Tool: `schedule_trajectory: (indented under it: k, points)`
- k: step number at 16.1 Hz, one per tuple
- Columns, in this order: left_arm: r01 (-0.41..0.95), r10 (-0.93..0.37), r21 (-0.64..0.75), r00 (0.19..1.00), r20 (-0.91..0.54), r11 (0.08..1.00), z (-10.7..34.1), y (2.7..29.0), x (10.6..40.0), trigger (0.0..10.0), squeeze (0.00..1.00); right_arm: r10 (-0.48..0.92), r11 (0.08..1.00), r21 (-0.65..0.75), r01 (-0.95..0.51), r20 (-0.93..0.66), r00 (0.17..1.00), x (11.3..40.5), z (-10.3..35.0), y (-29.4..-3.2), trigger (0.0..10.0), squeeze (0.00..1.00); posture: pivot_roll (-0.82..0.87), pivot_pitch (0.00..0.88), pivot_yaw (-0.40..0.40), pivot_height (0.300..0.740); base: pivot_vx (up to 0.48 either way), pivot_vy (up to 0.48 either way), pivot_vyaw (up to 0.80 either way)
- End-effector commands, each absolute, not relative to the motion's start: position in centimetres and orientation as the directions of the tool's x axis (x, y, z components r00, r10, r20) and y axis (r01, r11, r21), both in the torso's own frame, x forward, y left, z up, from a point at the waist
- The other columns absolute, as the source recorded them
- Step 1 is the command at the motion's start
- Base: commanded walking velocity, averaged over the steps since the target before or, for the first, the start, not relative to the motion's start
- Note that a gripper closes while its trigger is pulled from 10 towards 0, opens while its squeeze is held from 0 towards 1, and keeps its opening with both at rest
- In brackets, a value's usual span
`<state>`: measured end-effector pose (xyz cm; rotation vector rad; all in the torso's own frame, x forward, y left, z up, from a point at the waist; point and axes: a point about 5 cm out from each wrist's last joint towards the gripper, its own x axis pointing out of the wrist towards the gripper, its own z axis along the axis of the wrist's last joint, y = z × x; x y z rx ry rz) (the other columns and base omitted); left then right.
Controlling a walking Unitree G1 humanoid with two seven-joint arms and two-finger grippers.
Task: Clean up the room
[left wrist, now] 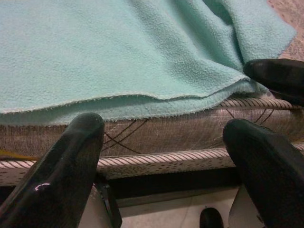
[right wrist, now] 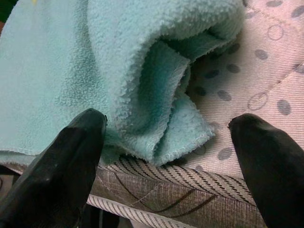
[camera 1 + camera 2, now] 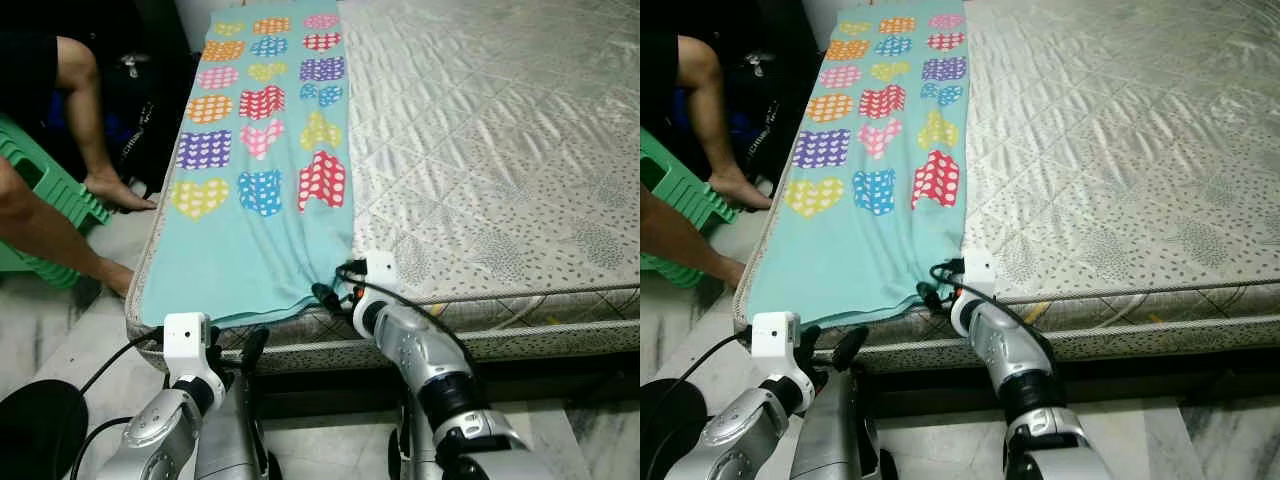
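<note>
A teal blanket (image 3: 262, 150) printed with spotted hearts lies lengthwise along the left strip of the mattress (image 3: 500, 150), its near end reaching the mattress's front edge, where the fleece bunches into a folded corner. The mattress is bare and quilted to the right of the blanket, and both its far end and its right side are cut off by the frame. The right gripper (image 3: 325, 297) sits at the mattress's front edge, right at that bunched corner; in the right wrist view its two black fingers (image 2: 57, 166) stand wide apart on either side of the fold without closing on it, the fold's rolled hem lying on the dotted mattress top. The left gripper (image 3: 235, 358) is below the mattress's front edge, in front of the blanket's near hem; in the left wrist view its fingers (image 1: 52, 175) are spread apart too, holding nothing, with the blanket's hem draped just over the mattress's piped side and a black tip of the other gripper at the hem's far end. To the left of the mattress a person's legs (image 3: 80, 120) show beside a green plastic stool (image 3: 40, 195), the rest of the person cut off. A dark round shape (image 3: 35, 430) on the floor left of the mattress is too cropped to identify.
</note>
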<state>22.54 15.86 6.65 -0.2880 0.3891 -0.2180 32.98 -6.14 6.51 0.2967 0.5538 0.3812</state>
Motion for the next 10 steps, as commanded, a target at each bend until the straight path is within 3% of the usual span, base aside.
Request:
schedule_trajectory:
  k: [1, 3, 4, 8, 10]
  points:
    - [0.148, -0.256, -0.301, 0.897, -0.361, 0.942, 6.4, 16.2, 22.4, 10.0, 0.0, 0.435, 0.887, 0.367, -0.279, -0.463, 0.773, 32.6, 6.4, -5.4, 7.8, 0.0, 0.0, 0.079, 0.12, 0.5, 0.0, 0.0, 0.0]
    - [0.149, -0.258, -0.3, 0.895, -0.363, 0.942, 6.4, 16.2, 22.5, 10.0, 0.0, 0.431, 0.888, 0.37, -0.273, -0.462, 0.775, 32.5, 6.5, -5.1, 8.0, 0.0, 0.0, 0.08, 0.121, 0.5, 0.0, 0.0, 0.0]
    - [0.15, -0.258, -0.3, 0.896, -0.362, 0.942, 6.4, 16.2, 22.5, 10.0, 0.0, 0.422, 0.89, 0.374, -0.261, -0.459, 0.782, 32.5, 6.6, -5.0, 10.0, 0.0, 0.01, 0.081, 0.123, 0.5, 0.0, 0.0, 0.0]
    - [0.149, -0.257, -0.3, 0.896, -0.362, 0.942, 6.4, 16.3, 22.5, 10.0, 0.0, 0.427, 0.828, 0.524, -0.199, -0.361, 0.829, 33.7, 8.5, -4.6, 10.0, 0.0, 0.01, 0.08, 0.121, 0.5, 0.0, 0.0, 0.0]
    - [0.148, -0.256, -0.3, 0.896, -0.363, 0.942, 6.4, 16.3, 22.5, 10.0, 0.0, 0.428, 0.827, 0.528, -0.192, -0.37, 0.825, 33.8, 8.5, -4.6, 10.0, 0.0, 0.01, 0.081, 0.122, 0.5, 0.0, 0.0, 0.0]
